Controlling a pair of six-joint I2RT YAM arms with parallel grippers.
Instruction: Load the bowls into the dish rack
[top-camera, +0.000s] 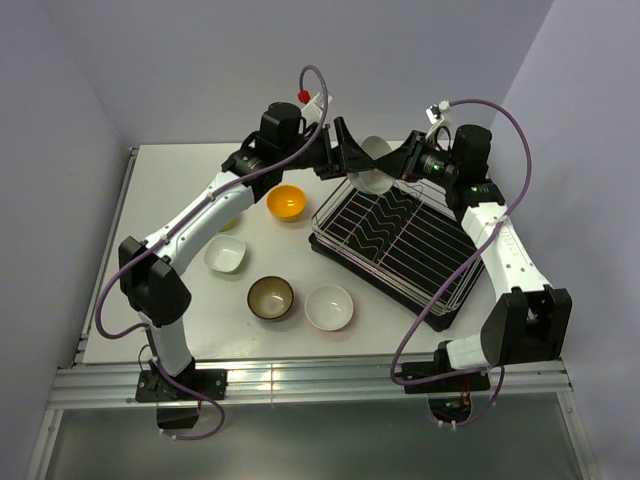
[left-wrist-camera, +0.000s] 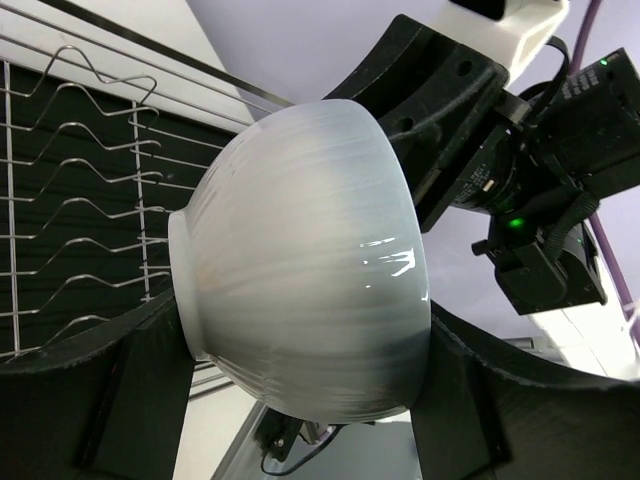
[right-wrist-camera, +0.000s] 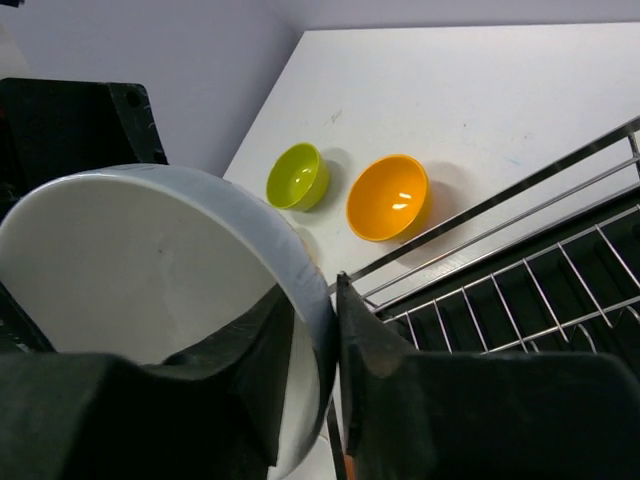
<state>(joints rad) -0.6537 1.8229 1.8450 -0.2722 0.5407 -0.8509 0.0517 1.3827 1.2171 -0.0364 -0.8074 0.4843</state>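
On the desk (top-camera: 230, 335), nearest the arm bases, a brown bowl (top-camera: 271, 297) and a second white bowl (top-camera: 329, 307) sit side by side, rims up. A third white bowl (top-camera: 225, 254) stands just beyond them to the left. Farther back are an orange bowl (top-camera: 286, 202) and a green bowl (top-camera: 230, 222), the green one partly hidden under the left arm. To the right the rack (top-camera: 400, 235) lies at an angle, with no bowl in it.

Above the rack's far left corner both arms meet on one white bowl (top-camera: 372, 165), held in the air and tipped on its side, its mouth towards the right arm. The left gripper (left-wrist-camera: 300, 310) is spread wide across the bowl's outside, one finger against the foot and the other at the rim, clasping it. The right gripper (right-wrist-camera: 315, 310) straddles the rim, one finger inside and one outside, set narrowly; whether it is pinching the wall cannot be told.
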